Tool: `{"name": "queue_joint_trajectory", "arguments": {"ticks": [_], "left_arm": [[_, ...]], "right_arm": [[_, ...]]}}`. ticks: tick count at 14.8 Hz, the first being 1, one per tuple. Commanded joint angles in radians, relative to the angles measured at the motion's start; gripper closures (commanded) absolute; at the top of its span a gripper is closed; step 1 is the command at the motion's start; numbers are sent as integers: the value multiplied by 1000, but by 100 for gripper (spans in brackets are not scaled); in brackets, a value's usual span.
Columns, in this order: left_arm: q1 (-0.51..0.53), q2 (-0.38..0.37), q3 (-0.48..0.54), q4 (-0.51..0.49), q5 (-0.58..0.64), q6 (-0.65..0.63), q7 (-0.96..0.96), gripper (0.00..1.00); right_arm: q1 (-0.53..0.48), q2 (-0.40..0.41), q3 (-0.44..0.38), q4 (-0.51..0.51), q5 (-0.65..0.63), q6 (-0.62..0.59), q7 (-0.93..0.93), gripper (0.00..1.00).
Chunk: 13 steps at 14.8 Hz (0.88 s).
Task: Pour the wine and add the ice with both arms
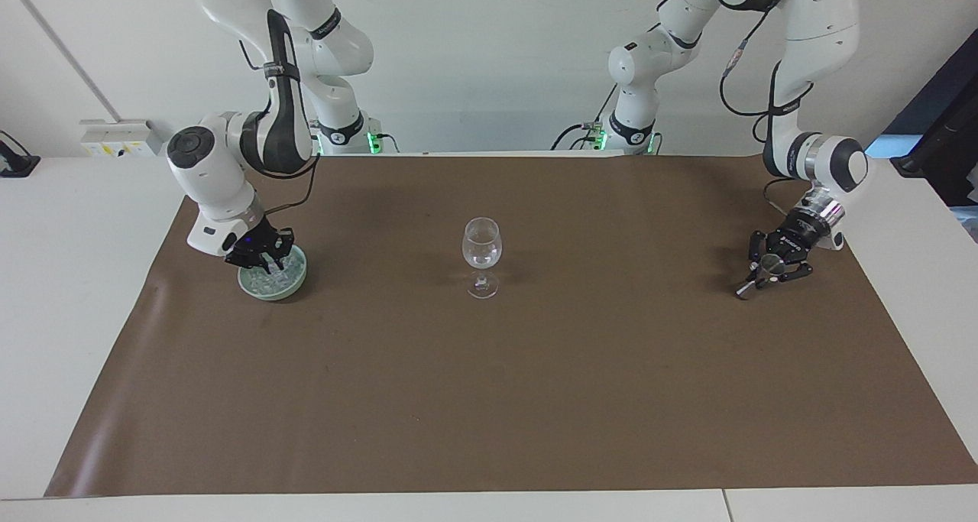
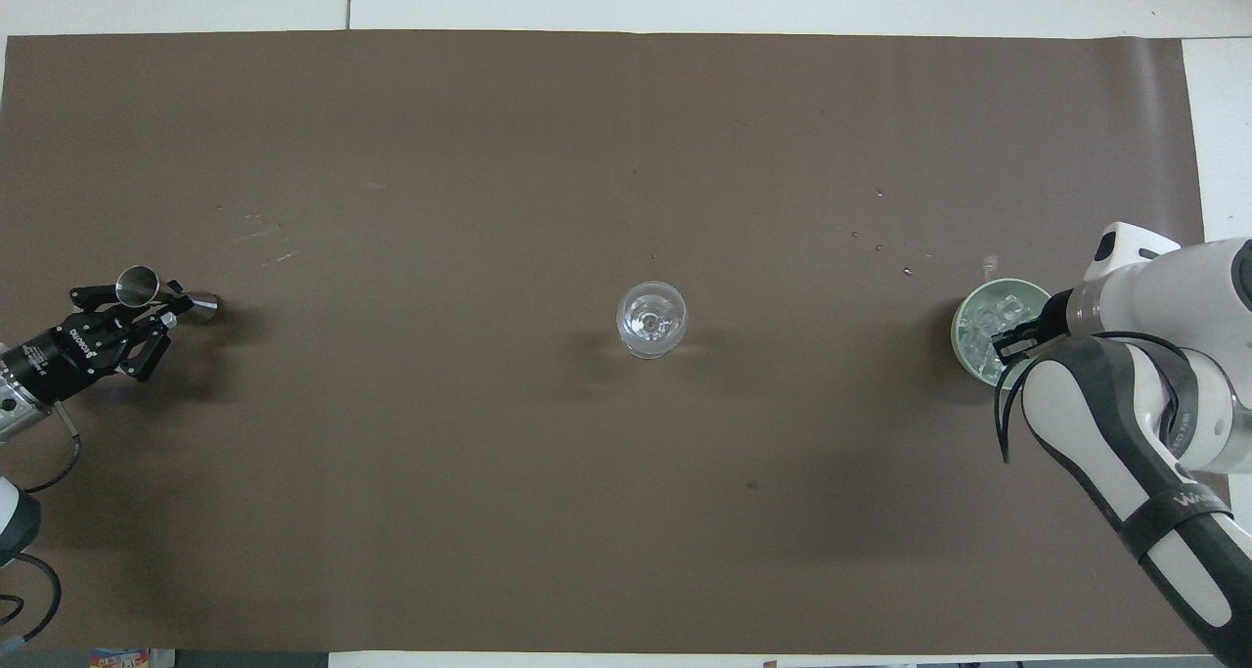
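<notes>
A clear stemmed glass stands at the middle of the brown mat; it also shows in the overhead view. A pale green bowl holds the ice, a heap of small clear cubes, toward the right arm's end. My right gripper reaches down into the bowl over the ice. My left gripper is shut on a small metal jigger. The jigger is tilted, its lower end close to the mat, toward the left arm's end.
The brown mat covers most of the white table. A few small specks lie on the mat, a little farther from the robots than the bowl.
</notes>
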Motion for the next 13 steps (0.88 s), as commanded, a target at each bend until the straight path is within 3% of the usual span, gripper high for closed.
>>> {"name": "queue_joint_trajectory", "arguments": {"ticks": [1,3,7,13], "left_arm": [[9,-32,-6,-35,-25,15,14,1],[5,-32,-5,-35,-23,15,7,0],[34,-34,1,-12,-14,-17,-16,0],[114,-26,12,82,150,-166,-16,0]], "right_arm": [[-17,9,8,63,29,-70,-35,85],[-5,-5,9,89,27,-95,-32,85],[-4,0,15,234,29,-268,-8,85],[134,19,26,518,56,-546,279,85]]}}
